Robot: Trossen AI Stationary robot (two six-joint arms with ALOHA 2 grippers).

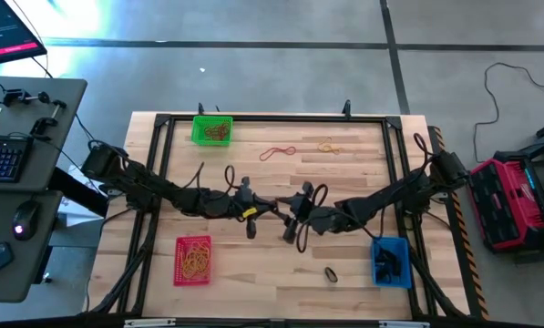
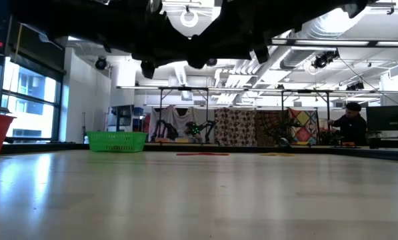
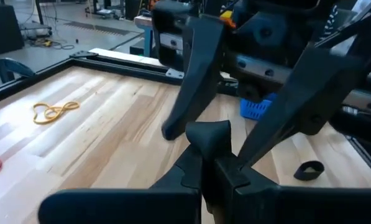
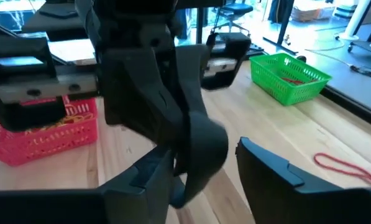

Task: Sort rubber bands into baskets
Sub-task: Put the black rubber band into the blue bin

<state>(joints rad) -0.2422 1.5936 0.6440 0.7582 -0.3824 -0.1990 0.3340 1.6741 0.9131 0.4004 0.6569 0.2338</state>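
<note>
Both grippers, left point(image 1: 251, 221) and right point(image 1: 290, 228), meet mid-table, fingers parted, empty; nearest black band point(image 1: 330, 272) lies at the right's five o'clock.

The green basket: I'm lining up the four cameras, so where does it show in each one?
High view: green basket at the table's far edge, left of centre.
Low view: far back on the left.
Left wrist view: not in it.
Right wrist view: upper right, on the wood.
Shared landmark: the red band loose on the table, lower right in the right wrist view.
</note>
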